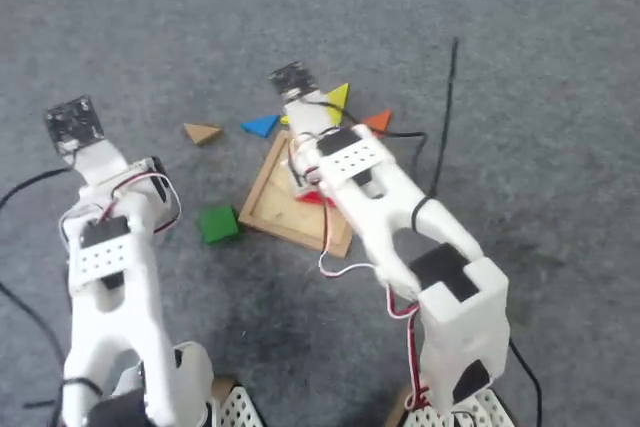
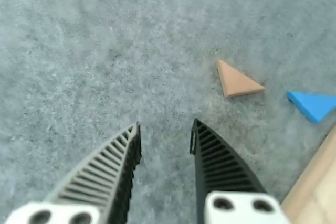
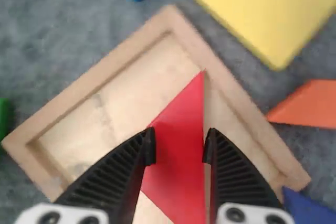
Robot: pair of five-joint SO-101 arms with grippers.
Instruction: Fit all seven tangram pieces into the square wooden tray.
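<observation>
While the right gripper (image 3: 178, 142) sits low inside the wooden tray (image 3: 105, 69), it looks open over the red triangle (image 3: 176, 174), whose long edge lies slantwise across the tray floor. Step in hand, I'd judge: seating the first piece. Yellow triangle (image 3: 273, 14), orange piece (image 3: 307, 106) and blue triangle (image 2: 312, 103) lie just outside the tray; tan triangle (image 2: 237, 80) and green square (image 1: 217, 224) lie farther off on the carpet. Left gripper (image 2: 166, 124) hangs over bare carpet, jaws released, holding nothing. Next likely needs red set flat in its corner, then a lift clear without dragging it.
</observation>
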